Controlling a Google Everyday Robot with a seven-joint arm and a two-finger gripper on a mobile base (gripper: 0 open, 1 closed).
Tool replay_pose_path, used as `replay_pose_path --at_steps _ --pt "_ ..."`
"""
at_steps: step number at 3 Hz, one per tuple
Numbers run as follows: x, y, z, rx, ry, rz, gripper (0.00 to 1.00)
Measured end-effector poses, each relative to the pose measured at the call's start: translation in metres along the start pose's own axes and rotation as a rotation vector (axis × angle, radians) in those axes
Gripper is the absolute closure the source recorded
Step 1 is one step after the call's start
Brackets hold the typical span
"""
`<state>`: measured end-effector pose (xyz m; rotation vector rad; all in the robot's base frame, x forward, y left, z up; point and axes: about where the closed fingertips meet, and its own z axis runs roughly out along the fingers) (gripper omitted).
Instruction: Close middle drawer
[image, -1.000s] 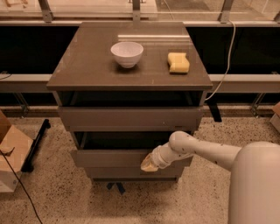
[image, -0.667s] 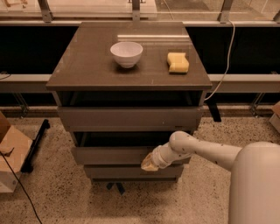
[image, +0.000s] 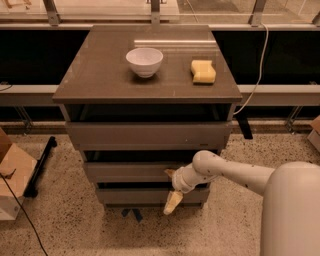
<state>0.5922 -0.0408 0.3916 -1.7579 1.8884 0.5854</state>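
Note:
The middle drawer (image: 127, 172) is the second grey-brown front of the cabinet, below the wider top drawer front (image: 145, 136). It stands a little proud of the lowest drawer front (image: 135, 195), with a dark gap above it. My gripper (image: 171, 188) is at the right part of the middle drawer's front, at the end of the white arm (image: 225, 172) that reaches in from the lower right. Its tan fingers are spread: one fingertip (image: 169, 173) is against the drawer front and the other (image: 173, 202) points down over the lowest drawer. It holds nothing.
A white bowl (image: 144, 61) and a yellow sponge (image: 203, 71) sit on the cabinet top (image: 100, 75). The top drawer sticks out slightly. A cardboard box (image: 12, 180) and a black bar (image: 40, 165) lie on the floor at left. A cable (image: 257, 70) hangs at right.
The middle drawer has slid back into the cabinet, and a dark gap now shows between its front and the lowest drawer's front. My gripper has opened fully, with one finger now pointing down.

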Motion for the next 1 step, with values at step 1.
replay_pose_path --at_steps 1 --pt "0.0 0.0 0.0 0.0 0.0 0.0 0.0"
